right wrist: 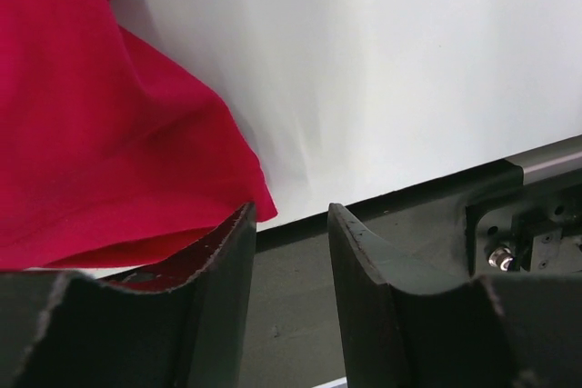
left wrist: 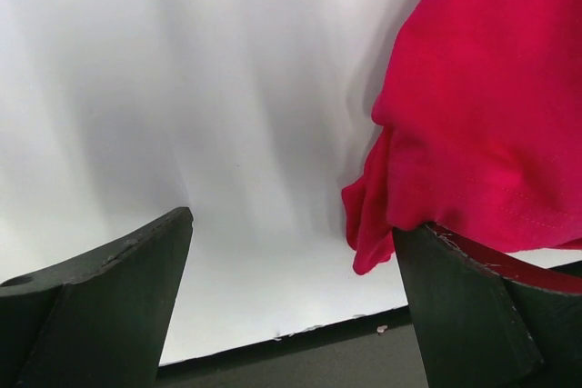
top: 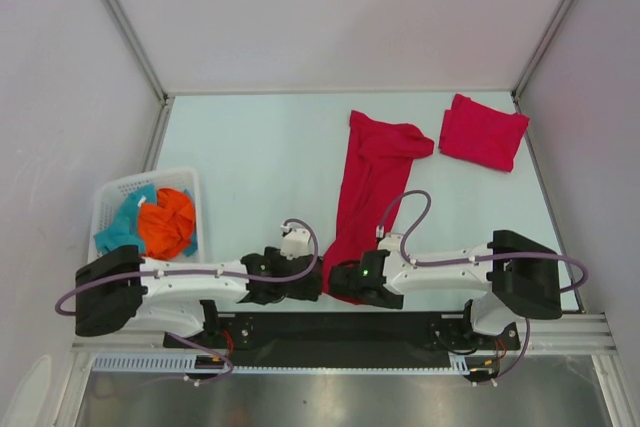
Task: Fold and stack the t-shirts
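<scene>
The t-shirt (top: 365,187) stretches lengthwise away, its near hem between the wide-spread left gripper (top: 313,283) and the half-closed, empty right gripper (top: 337,283).

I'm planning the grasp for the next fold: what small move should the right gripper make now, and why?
Probably slide the right gripper sideways toward the cloth, then close. The t-shirt hem lies beside one finger, outside the gap, and nothing sits between the two fingers yet.
</scene>
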### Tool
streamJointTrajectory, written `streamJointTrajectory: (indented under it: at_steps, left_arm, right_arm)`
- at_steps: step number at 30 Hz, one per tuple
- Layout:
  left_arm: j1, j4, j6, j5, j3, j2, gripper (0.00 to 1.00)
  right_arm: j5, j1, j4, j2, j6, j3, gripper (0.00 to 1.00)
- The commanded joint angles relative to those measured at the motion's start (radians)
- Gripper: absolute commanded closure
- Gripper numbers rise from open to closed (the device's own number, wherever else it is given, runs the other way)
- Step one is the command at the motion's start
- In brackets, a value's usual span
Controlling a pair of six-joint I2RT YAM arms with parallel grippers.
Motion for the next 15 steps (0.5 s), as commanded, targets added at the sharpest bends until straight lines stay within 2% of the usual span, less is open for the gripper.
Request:
streamJointTrajectory:
  at_steps: [1, 8, 15]
  left_arm:
    - [0.011, 0.002, -0.005, -0.001, 0.054, 0.016, 0.04]
    - [0.013, -0.08, 0.003, -0.007, 0.107, -0.025, 0.04]
    - [0.013, -0.183, -0.015, -0.015, 0.143, -0.143, 0.04]
  right_arm:
    - [0.05, 0.003, 0.005, -0.033, 0.044, -0.004, 0.59]
    - [0.086, 0.0, -0.013, -0.022, 0.025, 0.039, 0.58]
    - [0.099, 0.002, -0.024, -0.022, 0.025, 0.076, 0.54]
